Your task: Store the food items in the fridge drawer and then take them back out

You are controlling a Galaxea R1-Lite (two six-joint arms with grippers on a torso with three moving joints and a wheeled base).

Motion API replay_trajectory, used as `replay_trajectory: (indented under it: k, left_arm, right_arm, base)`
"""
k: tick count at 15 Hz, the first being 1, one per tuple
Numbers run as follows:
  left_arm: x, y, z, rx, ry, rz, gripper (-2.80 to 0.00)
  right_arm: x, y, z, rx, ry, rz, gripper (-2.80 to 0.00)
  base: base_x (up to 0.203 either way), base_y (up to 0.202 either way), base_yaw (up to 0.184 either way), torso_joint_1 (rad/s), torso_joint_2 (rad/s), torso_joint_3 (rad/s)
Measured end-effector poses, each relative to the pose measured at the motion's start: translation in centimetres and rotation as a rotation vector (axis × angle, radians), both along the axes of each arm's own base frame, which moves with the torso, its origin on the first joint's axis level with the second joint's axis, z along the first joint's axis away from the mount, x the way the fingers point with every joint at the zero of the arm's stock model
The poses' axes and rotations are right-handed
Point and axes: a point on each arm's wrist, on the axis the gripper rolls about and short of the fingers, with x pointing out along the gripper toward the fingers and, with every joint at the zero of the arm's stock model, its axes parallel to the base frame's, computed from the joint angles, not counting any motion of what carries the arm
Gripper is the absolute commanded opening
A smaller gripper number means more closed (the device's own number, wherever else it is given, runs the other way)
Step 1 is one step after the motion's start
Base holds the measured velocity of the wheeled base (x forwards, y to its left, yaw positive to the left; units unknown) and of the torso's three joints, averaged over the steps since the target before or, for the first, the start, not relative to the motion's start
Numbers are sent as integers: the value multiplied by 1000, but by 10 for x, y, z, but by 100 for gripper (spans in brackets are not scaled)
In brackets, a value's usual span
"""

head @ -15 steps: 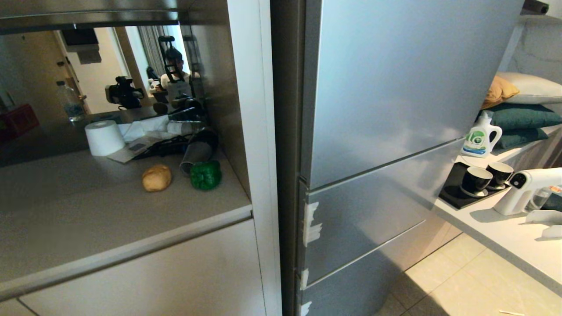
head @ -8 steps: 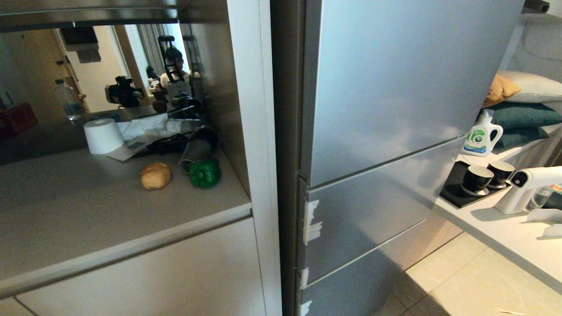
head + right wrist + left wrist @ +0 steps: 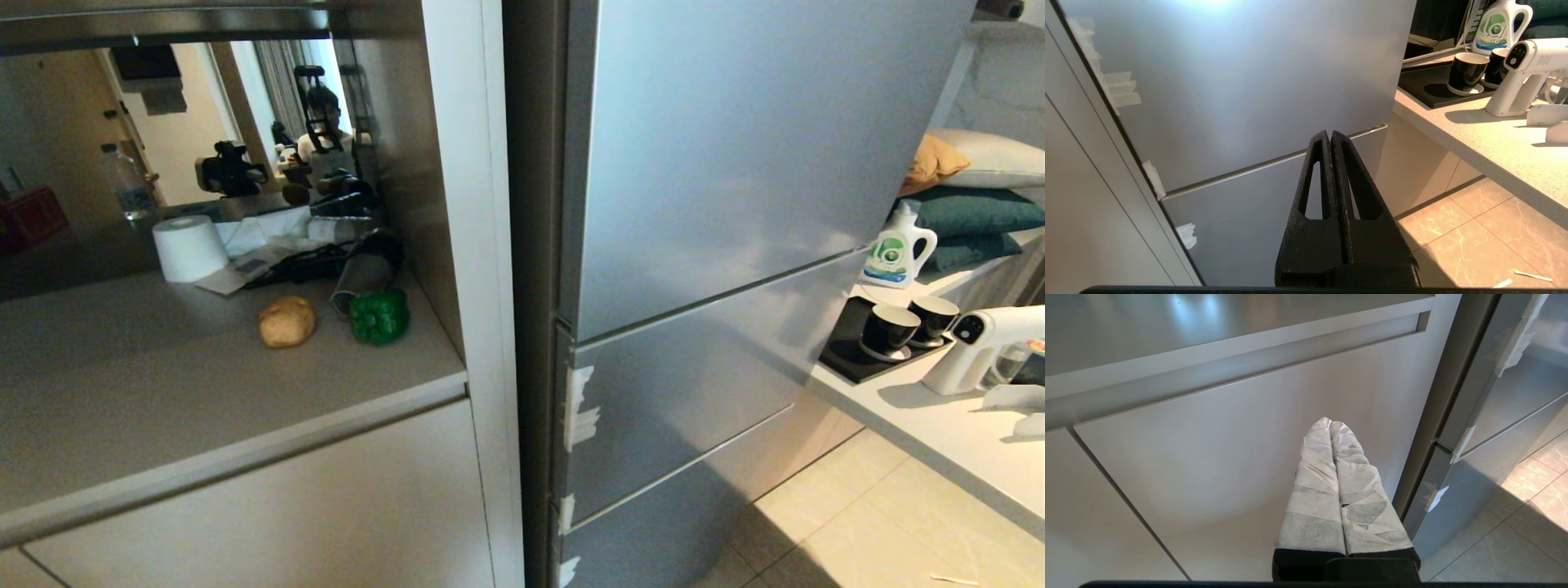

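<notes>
Both jaws pressed together, holding nothing.
My left gripper [image 3: 1330, 424] faces the cabinet; right gripper [image 3: 1329, 134] faces the shut fridge drawer [image 3: 686, 408]. Potato [image 3: 286, 321] and pepper [image 3: 380, 315] on surface [image 3: 163, 392].

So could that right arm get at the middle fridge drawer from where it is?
Probably yes. The right gripper, jaws shut, hangs right in front of the fridge drawer, which is closed, and nothing stands between them. It would need to open first.
</notes>
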Motion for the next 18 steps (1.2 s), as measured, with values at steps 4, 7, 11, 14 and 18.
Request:
replay_trajectory:
  k: [4,7,11,14,18]
  left_arm:
    - [0,0,0,0,0,0,-280]
    - [0,0,0,0,0,0,-280]
    - [0,0,0,0,0,0,-280]
    - [0,0,0,0,-1,0,-280]
    - [0,0,0,0,0,0,-280]
  right_arm:
    - [0,0,0,0,0,0,-280]
    - [0,0,0,0,-1,0,-280]
    - [0,0,0,0,-1,0,-280]
    - [0,0,0,0,-2,0,-280]
    - [0,0,0,0,0,0,-280]
  base:
    - [0,0,0,-62,134,71]
    - [0,0,0,-65,141,76]
    - [0,0,0,-69,151,83]
    - [0,0,0,-69,165,87]
    - [0,0,0,-79,176,92]
